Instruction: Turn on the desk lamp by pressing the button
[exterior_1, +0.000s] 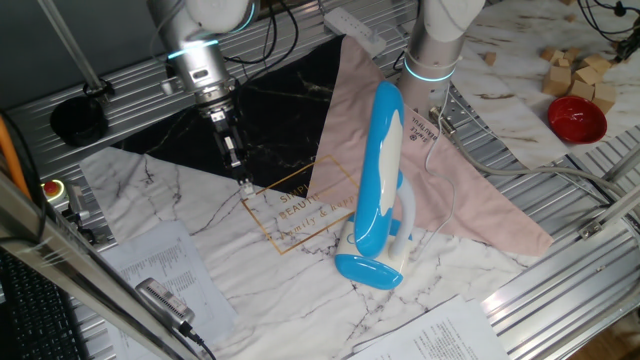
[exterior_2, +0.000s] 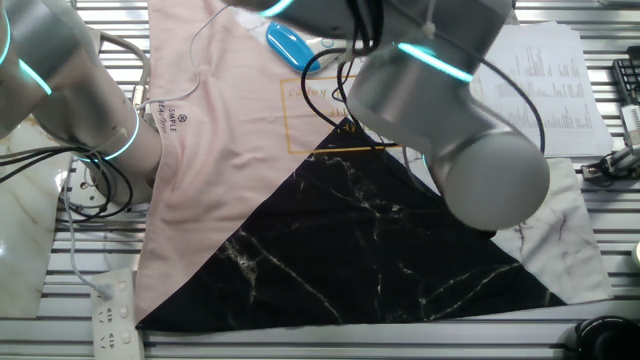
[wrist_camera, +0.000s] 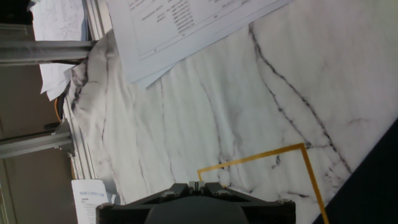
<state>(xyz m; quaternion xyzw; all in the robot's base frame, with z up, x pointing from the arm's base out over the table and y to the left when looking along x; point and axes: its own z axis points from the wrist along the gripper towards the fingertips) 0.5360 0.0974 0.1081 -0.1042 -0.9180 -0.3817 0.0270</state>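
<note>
The desk lamp (exterior_1: 380, 170) stands on the marble-patterned cloth, right of centre, with its long sky-blue head leaning up from the blue oval base (exterior_1: 368, 270) and its white neck beside it. I cannot make out its button. In the other fixed view only the blue base (exterior_2: 290, 45) shows at the top. My gripper (exterior_1: 243, 184) points down over the cloth, at the corner of a gold printed square, well to the left of the lamp and apart from it. In the hand view the gripper (wrist_camera: 199, 185) has its fingertips touching, holding nothing.
A pink cloth (exterior_1: 450, 190) and a black marble cloth (exterior_1: 270, 110) lie behind the lamp. A second arm's column (exterior_1: 435, 50) stands behind it. A red bowl (exterior_1: 577, 118) and wooden blocks (exterior_1: 580, 72) are far right. Papers (exterior_1: 160, 270) lie front left.
</note>
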